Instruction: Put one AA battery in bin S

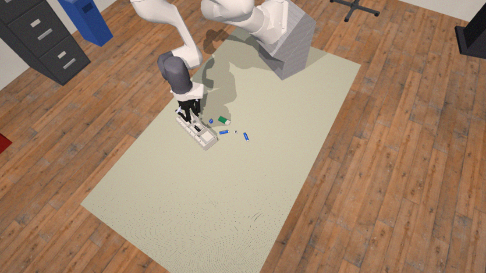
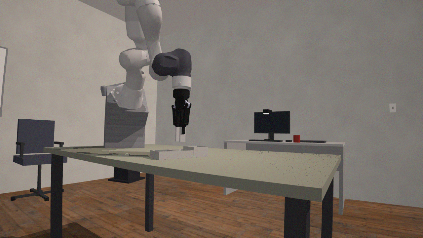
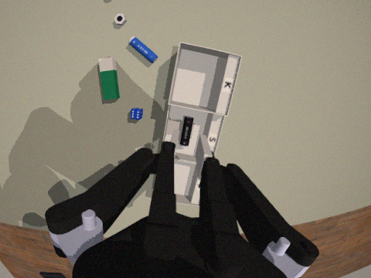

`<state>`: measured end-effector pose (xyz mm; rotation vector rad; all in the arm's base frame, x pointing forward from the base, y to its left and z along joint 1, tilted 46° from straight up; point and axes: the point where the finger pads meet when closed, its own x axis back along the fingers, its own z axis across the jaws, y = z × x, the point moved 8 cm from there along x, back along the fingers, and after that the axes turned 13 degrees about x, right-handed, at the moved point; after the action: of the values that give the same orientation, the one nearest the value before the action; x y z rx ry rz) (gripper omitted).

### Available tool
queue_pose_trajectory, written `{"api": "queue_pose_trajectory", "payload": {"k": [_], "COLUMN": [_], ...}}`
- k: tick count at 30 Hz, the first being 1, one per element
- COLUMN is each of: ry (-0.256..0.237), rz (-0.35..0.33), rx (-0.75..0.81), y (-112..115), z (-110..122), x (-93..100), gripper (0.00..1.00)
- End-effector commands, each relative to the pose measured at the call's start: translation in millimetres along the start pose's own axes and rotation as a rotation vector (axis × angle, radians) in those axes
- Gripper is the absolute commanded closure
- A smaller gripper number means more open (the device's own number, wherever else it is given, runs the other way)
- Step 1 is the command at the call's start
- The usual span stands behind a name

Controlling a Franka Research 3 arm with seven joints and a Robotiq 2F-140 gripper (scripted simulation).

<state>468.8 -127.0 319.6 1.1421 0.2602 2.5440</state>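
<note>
Wrist view: a black battery (image 3: pixel 186 131) (image 1: pixel 197 128) lies in the bin marked S (image 3: pixel 212 139) (image 1: pixel 191 133), beside the bin marked K (image 3: pixel 228 85) (image 1: pixel 208 143), while the gripper (image 3: pixel 187 141) (image 1: pixel 193 118) (image 2: pixel 180 129) is poised above the row of bins, jaws slightly apart and holding nothing. Outside the bins, on the table (image 3: pixel 290 154) (image 1: pixel 162 182) (image 2: pixel 236 165), lie a blue die (image 3: pixel 136 113) (image 1: pixel 211 121), a green-and-white eraser (image 3: pixel 109 82) (image 1: pixel 223 120), a blue battery (image 3: pixel 143 49) (image 1: pixel 223 132) and a nut (image 3: pixel 120 18) (image 1: pixel 235 132); the top view also shows a second blue battery (image 1: pixel 246 136), near the nut
</note>
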Motion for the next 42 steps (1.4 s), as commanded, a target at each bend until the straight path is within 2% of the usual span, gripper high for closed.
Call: {"api": "queue_pose_trajectory", "payload": {"k": [1,24,25,35,37,42], "ry": [-0.002,-0.002,-0.002,-0.002,-0.002,-0.002], "rz": [-0.002,-0.002,-0.002,-0.002,-0.002,-0.002], "rx": [0.003,0.003,0.003,0.003,0.003,0.003], "y": [0.4,2.1,2.1,2.1,2.1,2.0], "z": [-0.5,-1.8,-1.8,-1.7,-1.7,-1.7], "x": [0.2,0.2,4.2,44.2,44.2,64.2], "gripper": [0.83,0.83,0.00,0.00,0.00,0.00]}}
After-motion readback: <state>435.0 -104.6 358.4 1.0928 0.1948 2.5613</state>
